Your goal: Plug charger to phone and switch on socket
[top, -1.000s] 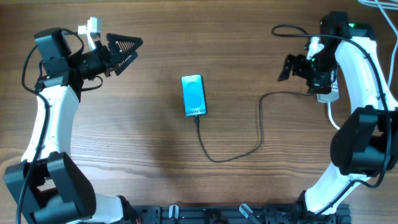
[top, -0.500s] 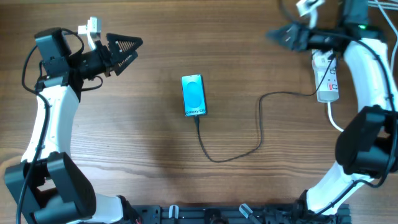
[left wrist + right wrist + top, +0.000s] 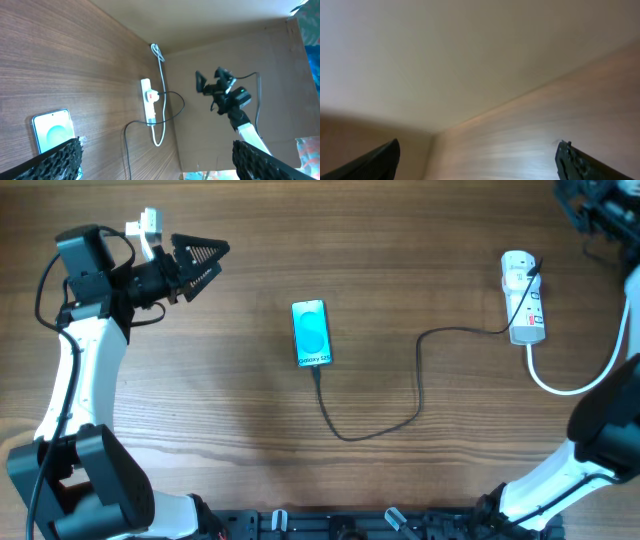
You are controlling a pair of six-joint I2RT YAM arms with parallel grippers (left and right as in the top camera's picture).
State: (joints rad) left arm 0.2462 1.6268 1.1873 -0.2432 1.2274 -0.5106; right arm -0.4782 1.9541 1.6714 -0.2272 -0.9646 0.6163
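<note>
Left hand [image 3: 213,260]: fingers spread wide, nothing between them, held above the far left of the tabletop [image 3: 220,420]. The left wrist view confirms it: the two dark mesh fingertips [image 3: 57,159] sit at opposite lower corners of the view with only open space between.

Right hand [image 3: 477,161]: fingers well apart at the lower corners of its own view, gripping nothing. The camera looks at a pale wall and a blurred strip of wood. From overhead only part of the right arm shows, at the far right corner, clear of everything on the tabletop.

Phone [image 3: 312,332]: lies flat near the centre, cyan screen up, short edge with white text toward the robot, well apart from both hands.

Charger [image 3: 417,380]: thin black cable. One end meets the phone's near short edge, then it loops toward the robot, rises and runs right to the socket [image 3: 525,305]. Plug seating there is too small to judge.

Socket: white strip lying flat at far right, small red mark visible; switch position cannot be told. Thick white cord [image 3: 560,388] curves off its near end to the right.
</note>
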